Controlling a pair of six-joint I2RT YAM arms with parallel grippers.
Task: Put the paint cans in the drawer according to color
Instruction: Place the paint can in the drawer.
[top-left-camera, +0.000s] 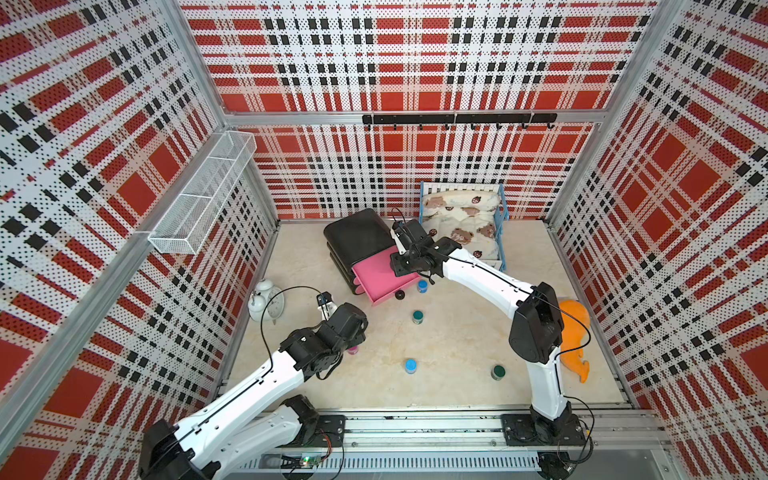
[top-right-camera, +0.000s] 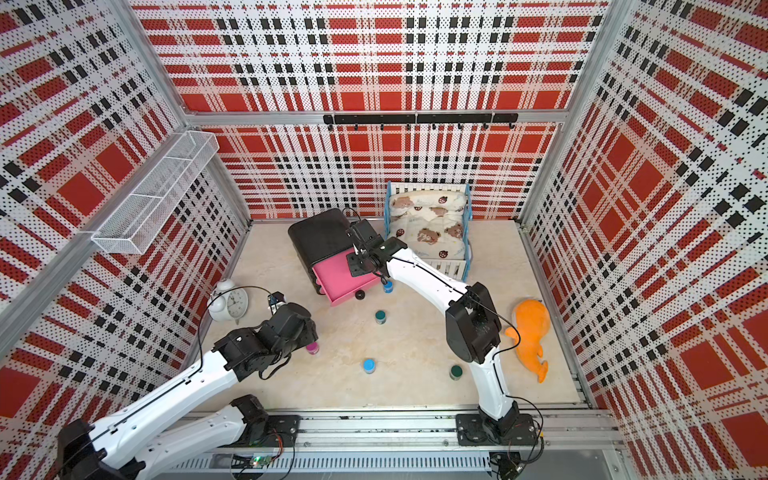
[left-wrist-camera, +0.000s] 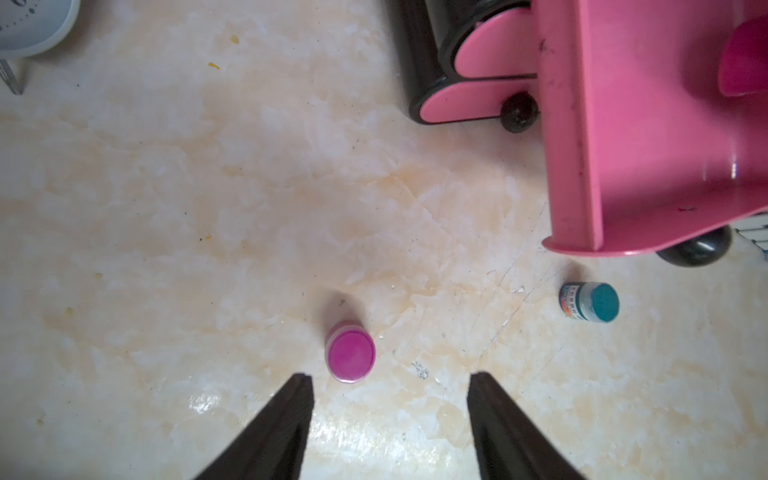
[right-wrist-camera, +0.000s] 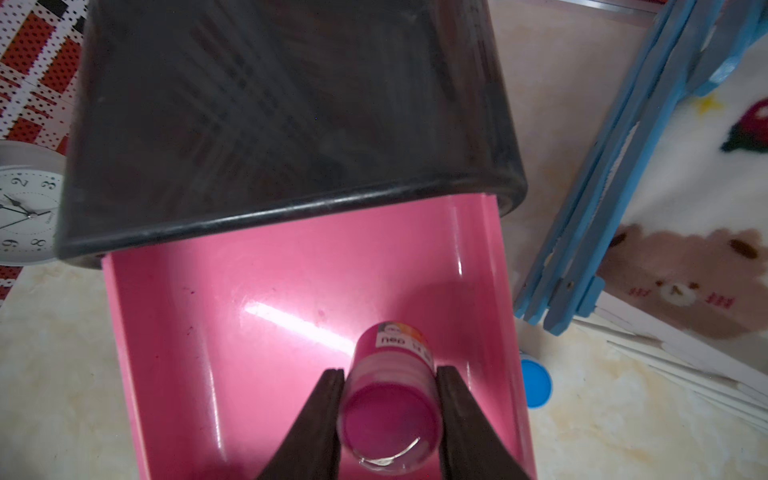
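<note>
Top pink drawer (right-wrist-camera: 249, 353) pulled open; magenta can (right-wrist-camera: 390, 395) above its floor.

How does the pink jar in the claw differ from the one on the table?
The held jar is clamped by the right gripper over the open drawer; the loose jar stands upright on the table, ahead of the open left gripper. The held jar shows its label; the loose jar mostly its lid. Both are magenta.
</note>
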